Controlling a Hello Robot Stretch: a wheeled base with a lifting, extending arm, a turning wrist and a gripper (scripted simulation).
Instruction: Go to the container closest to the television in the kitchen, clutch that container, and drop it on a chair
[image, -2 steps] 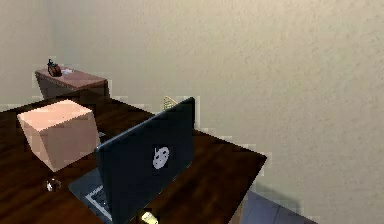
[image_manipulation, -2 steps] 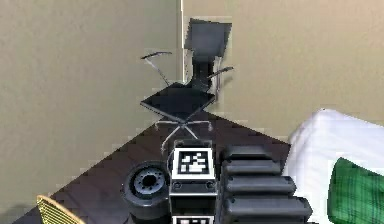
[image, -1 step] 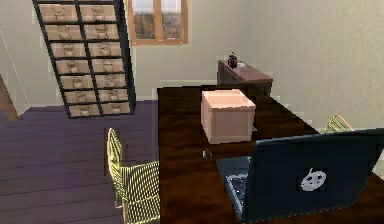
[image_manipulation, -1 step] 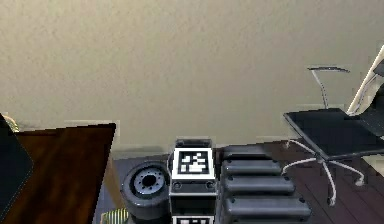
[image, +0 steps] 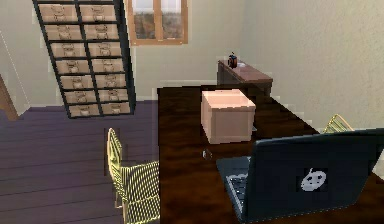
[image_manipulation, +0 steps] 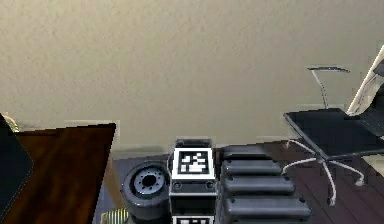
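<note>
Facing the table (image: 180, 125), I judge the box (image: 228, 115) at its middle, beyond the laptop (image: 310, 175), may be what I'm after; a chair (image: 135, 190) stands at its side, and with the arm (image_manipulation: 255, 185) tucked low, likely for driving, I can't tell the jaws' state or load.

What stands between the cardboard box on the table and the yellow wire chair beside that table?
Nothing tall. Between the cardboard box and the yellow wire chair beside the dark table lies bare tabletop, save one small object just before the box. The laptop sits off that line.
</note>
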